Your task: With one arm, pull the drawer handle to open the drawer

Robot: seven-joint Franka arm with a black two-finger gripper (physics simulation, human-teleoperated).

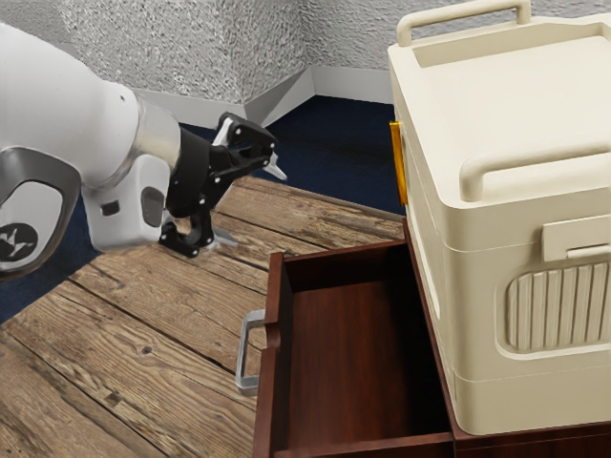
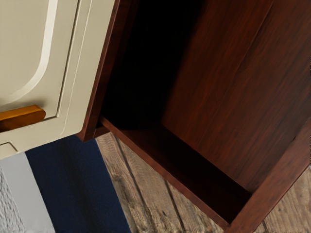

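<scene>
Cream-coloured, box-shaped case with rounded corners (image 1: 477,315) stands large at the exterior view's right, with raised carrying bars along its top edges and a ribbed panel on one side. An amber-orange bar (image 1: 398,164) is fixed to the side facing the robot arm. Beneath the case is a dark red-brown wooden cabinet (image 1: 535,443).

From that cabinet, a matching deep wooden drawer (image 1: 329,353) is pulled out toward the exterior view's left, open with its inside exposed. Its silver-grey, bracket-shaped metal handle (image 1: 242,353) is attached to the outer face of the drawer front.

At the exterior view's left, a white robot arm (image 1: 86,105) reaches in, ending in a black two-finger gripper (image 1: 251,204). Its fingers are open, spread well apart, and the gripper is apart from the handle and the drawer. The wrist view looks down into the drawer, with one inner corner and part of the case visible.

Weathered brown wooden planks (image 1: 143,353) lie below, dark blue flooring (image 1: 344,143) is beyond, and rough, pale grey walls (image 1: 153,48) stand behind.
</scene>
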